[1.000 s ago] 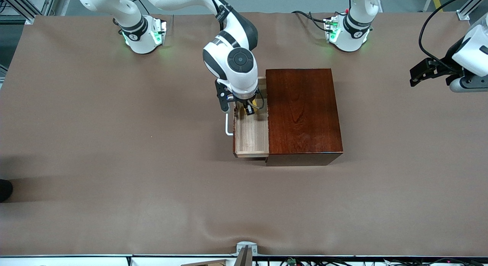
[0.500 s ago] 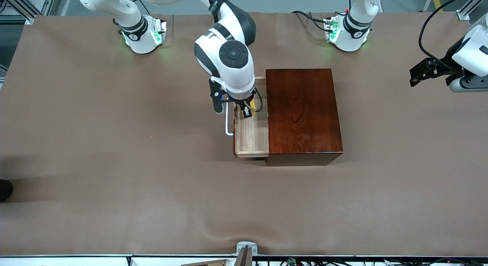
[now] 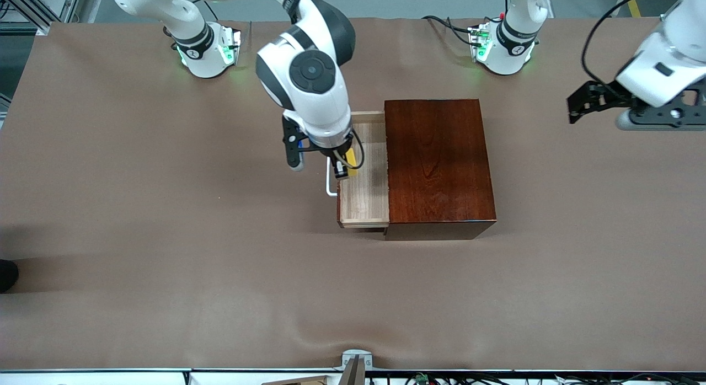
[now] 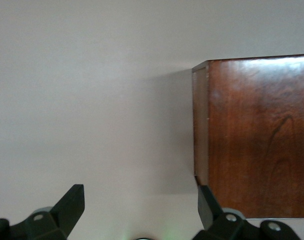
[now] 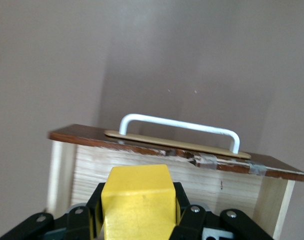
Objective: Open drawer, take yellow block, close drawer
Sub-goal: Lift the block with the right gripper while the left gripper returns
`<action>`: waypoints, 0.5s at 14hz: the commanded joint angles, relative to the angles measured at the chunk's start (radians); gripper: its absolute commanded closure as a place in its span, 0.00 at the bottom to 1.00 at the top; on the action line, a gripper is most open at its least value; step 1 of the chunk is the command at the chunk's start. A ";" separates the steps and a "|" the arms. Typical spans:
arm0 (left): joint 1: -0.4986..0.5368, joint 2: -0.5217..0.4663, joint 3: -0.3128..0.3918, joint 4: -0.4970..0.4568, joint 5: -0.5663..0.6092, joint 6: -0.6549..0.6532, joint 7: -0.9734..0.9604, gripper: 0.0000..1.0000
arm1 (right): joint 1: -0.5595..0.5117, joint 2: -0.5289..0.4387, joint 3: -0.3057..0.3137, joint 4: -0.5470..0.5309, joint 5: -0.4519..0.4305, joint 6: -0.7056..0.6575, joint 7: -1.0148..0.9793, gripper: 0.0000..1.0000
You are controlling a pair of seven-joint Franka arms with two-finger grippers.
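Right hand pinches yellow block over open drawer; left hand waits spread; no readable writing.

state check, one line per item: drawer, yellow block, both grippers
drawer: pulled out of the wooden box, tray bare where visible.
yellow block: gripped, lifted above the drawer, near its front.
right gripper: shut on the yellow block, over the drawer's front edge by the white handle.
left gripper: open, holding nothing, in the air toward the left arm's end of the table.
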 commanded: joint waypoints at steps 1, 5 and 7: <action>-0.003 0.050 -0.064 0.051 -0.021 -0.003 -0.107 0.00 | -0.046 -0.059 0.007 -0.008 -0.017 -0.040 -0.057 1.00; -0.030 0.135 -0.156 0.104 -0.019 0.004 -0.296 0.00 | -0.121 -0.123 0.004 -0.008 -0.015 -0.094 -0.194 1.00; -0.090 0.208 -0.171 0.174 -0.015 0.004 -0.419 0.00 | -0.159 -0.149 0.004 -0.008 -0.015 -0.110 -0.253 1.00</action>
